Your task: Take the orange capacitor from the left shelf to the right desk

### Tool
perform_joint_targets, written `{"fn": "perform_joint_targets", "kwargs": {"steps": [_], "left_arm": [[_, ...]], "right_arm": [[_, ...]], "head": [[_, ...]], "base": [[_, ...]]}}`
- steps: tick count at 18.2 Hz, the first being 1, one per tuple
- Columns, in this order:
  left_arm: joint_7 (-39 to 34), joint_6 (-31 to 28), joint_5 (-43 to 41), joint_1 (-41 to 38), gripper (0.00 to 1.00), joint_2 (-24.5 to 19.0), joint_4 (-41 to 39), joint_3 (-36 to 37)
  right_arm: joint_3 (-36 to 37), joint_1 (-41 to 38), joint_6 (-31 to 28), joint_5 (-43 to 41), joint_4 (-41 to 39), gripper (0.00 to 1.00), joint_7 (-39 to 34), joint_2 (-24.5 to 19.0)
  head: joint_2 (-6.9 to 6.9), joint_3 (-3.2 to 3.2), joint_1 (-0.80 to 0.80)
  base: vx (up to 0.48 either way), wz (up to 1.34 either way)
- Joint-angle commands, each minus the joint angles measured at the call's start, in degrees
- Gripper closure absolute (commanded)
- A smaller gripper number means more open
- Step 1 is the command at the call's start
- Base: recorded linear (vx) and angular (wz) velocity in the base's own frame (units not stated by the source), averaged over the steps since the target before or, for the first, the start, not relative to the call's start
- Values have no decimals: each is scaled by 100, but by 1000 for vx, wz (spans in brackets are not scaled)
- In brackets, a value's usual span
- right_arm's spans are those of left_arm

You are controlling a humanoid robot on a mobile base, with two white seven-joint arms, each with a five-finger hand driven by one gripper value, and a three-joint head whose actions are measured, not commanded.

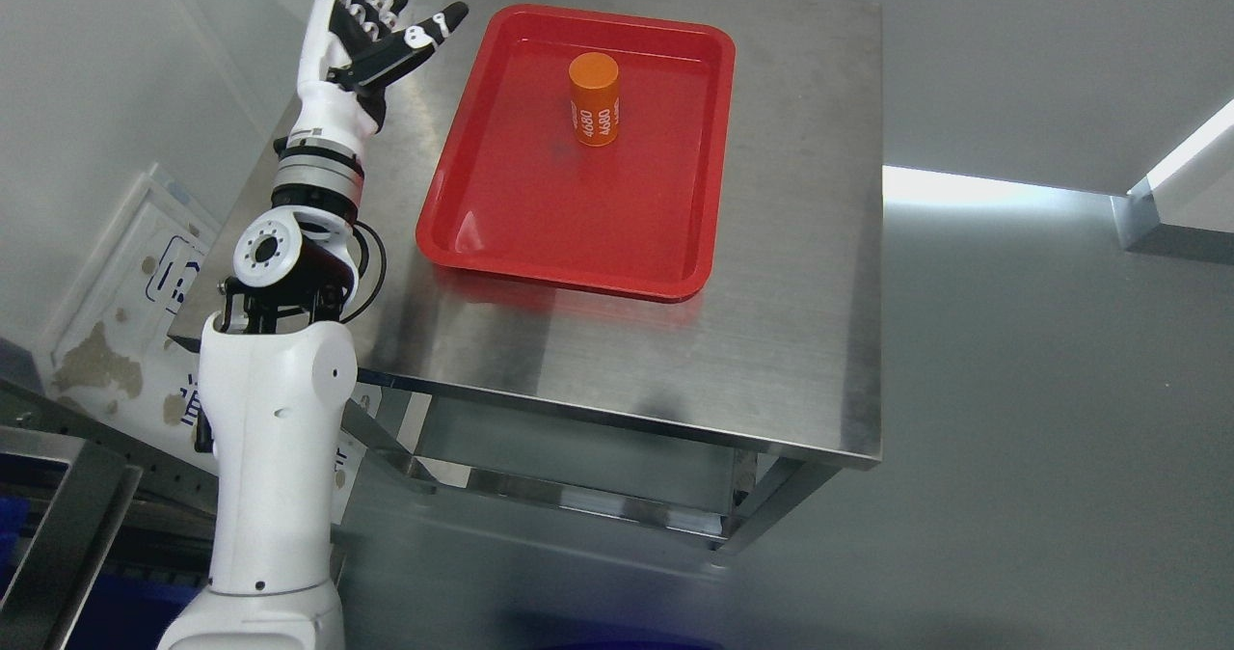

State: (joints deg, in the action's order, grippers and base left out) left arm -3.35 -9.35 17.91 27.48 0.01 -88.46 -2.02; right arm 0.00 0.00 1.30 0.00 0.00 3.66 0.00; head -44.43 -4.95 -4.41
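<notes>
Orange capacitor (594, 99): short cylinder w/ flat top, standing upright, white "4680" printed twice down its side. It sits in the far half of a red tray (501, 216), the only item in it. Tray lies on a brushed steel tabletop (800, 341). Left hand (371, 28) is raised just beside the tray's far-left corner, fingers spread, holding nothing.

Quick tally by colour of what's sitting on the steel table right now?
Orange: 1, the orange capacitor, upright in the tray
Red: 1, the red tray on the steel table
Total: 2
The left robot hand is open beside the tray and holds nothing.
</notes>
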Motion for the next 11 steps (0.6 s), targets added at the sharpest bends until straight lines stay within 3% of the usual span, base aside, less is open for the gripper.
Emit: {"fn": "perform_joint_targets", "kwargs": {"steps": [1, 6, 11], "left_arm": [[96, 329, 11, -682, 0, -101, -1024, -536], [150, 548, 11, -849, 0, -101, -1024, -519], [-174, 847, -129, -937, 0, -101, -1024, -28]], "right_arm": [[96, -132, 2, 18, -100, 0, -5, 100], [96, -132, 2, 18, -100, 0, -5, 100], [105, -132, 2, 18, -100, 0, -5, 100]], "head": [[0, 0, 0], [0, 0, 0], [0, 0, 0]], "base": [[0, 0], [0, 0], [0, 0]]}}
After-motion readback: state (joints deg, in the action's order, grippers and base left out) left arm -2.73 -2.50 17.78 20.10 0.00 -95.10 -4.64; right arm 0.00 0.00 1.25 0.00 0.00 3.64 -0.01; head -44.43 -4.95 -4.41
